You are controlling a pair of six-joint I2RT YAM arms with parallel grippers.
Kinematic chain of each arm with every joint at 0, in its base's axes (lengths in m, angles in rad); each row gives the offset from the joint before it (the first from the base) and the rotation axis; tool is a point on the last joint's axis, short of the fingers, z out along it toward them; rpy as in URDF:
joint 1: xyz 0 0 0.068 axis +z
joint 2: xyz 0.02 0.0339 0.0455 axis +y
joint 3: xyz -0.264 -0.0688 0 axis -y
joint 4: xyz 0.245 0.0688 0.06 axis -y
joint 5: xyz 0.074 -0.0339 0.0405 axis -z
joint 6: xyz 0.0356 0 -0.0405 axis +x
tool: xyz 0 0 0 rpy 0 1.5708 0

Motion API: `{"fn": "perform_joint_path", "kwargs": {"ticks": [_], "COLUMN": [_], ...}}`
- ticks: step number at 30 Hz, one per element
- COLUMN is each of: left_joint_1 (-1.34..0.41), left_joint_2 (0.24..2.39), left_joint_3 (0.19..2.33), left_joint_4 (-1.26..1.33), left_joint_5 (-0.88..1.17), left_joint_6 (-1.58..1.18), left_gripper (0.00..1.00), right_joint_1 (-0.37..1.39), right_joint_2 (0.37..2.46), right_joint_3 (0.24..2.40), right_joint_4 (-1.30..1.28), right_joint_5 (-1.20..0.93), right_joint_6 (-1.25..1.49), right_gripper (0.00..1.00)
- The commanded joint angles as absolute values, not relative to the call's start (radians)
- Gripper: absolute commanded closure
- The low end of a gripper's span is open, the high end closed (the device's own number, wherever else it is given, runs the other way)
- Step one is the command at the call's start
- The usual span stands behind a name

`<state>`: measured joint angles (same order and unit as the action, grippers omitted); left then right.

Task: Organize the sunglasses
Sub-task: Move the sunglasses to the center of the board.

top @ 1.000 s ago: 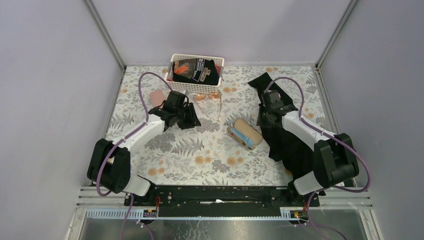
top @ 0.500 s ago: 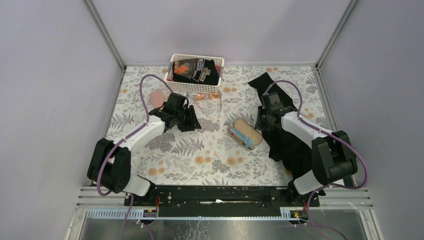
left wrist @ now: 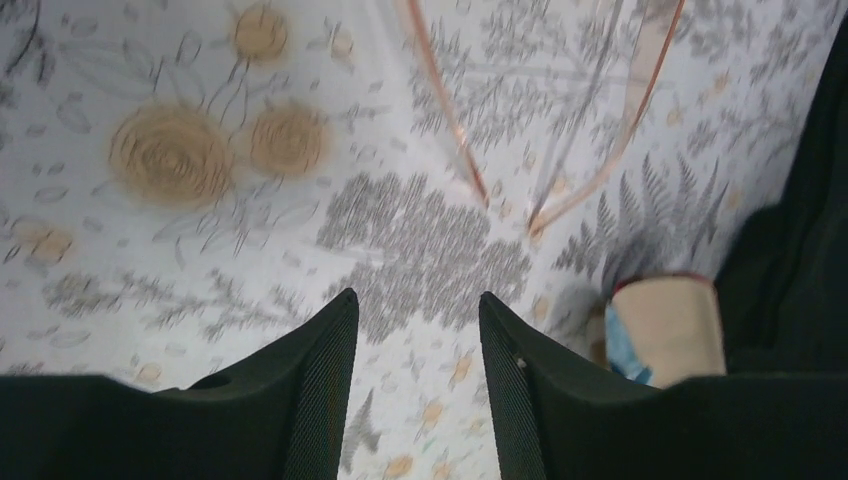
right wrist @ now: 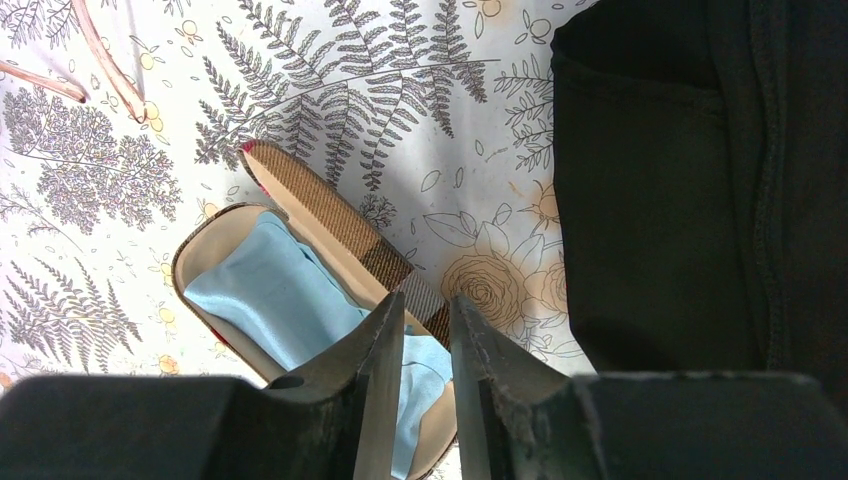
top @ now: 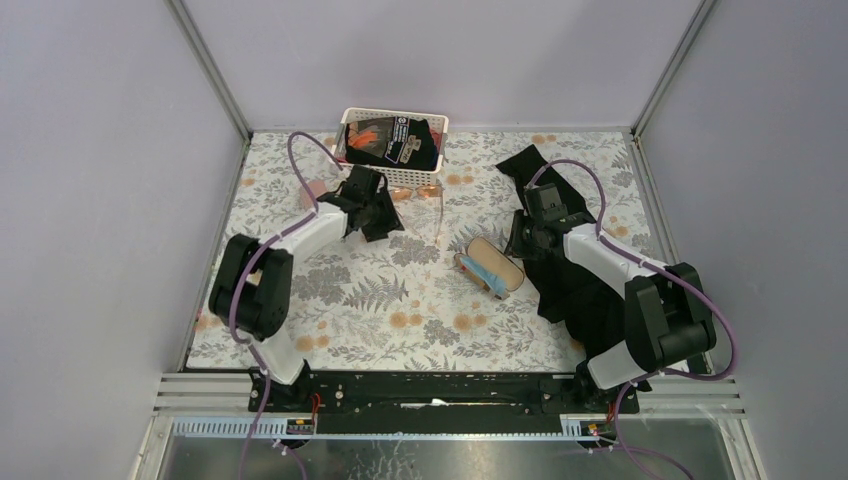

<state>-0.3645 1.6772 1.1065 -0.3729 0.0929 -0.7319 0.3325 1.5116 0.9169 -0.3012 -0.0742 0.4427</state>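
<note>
Jaws of the left gripper (left wrist: 415,300) are standing moderately apart, gripping nothing, and hovering over the floral table cover (left wrist: 180,150). Just ahead of their tips, the wire-framed sunglasses (left wrist: 447,120) are lying with both thin temples converging toward the gap. The pale orange-pink lenses are sitting farther ahead, against the white basket (top: 400,178). Jaws of the right gripper (right wrist: 428,305) are drawn narrow, gripping nothing, just short of the open plaid case (right wrist: 330,225). A light-blue cloth (right wrist: 270,290) is lying inside, left of them. To their right, a black cloth (right wrist: 680,200) is spreading.
</note>
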Motion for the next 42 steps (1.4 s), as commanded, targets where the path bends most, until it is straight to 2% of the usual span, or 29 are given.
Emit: {"fn": "perform_joint_path", "kwargs": {"ticks": [1, 7, 12, 15, 18, 22, 26, 33, 42], "left_joint_1": [-0.358, -0.36, -0.364, -0.366, -0.369, -0.387, -0.401, -0.427, -0.5], "left_joint_2": [1.79, 1.918, 1.984, 1.998, 2.001, 1.965, 1.913, 1.851, 1.777], "left_joint_3": [1.224, 1.304, 1.35, 1.355, 1.361, 1.334, 1.285, 1.248, 1.205], "left_joint_4": [-0.295, -0.266, -0.308, -0.302, -0.301, -0.301, -0.299, -0.359, -0.647], "left_joint_5": [0.003, -0.056, -0.116, -0.118, -0.089, -0.072, -0.015, 0.263, 0.197], "left_joint_6": [-0.829, -0.906, -0.926, -0.925, -0.915, -0.886, -0.812, -0.483, -0.19], "left_gripper": [0.47, 0.49, 0.58, 0.71, 0.89, 1.0, 1.0, 1.0, 1.0], "right_joint_1": [0.328, 0.328, 0.328, 0.328, 0.327, 0.328, 0.328, 0.329, 0.345], "right_joint_2": [1.466, 1.447, 1.444, 1.427, 1.412, 1.414, 1.415, 1.386, 1.404], "right_joint_3": [0.937, 0.92, 0.92, 0.918, 0.912, 0.907, 0.912, 0.93, 0.93], "right_joint_4": [-0.292, -0.3, -0.305, -0.311, -0.314, -0.309, -0.307, -0.268, -0.191], "right_joint_5": [-0.099, -0.095, -0.103, -0.1, -0.093, -0.1, -0.122, -0.237, -0.374], "right_joint_6": [0.448, 0.446, 0.444, 0.443, 0.444, 0.449, 0.45, 0.421, 0.458], "right_gripper": [0.69, 0.67, 0.67, 0.67, 0.66, 0.66, 0.66, 0.64, 0.55]}}
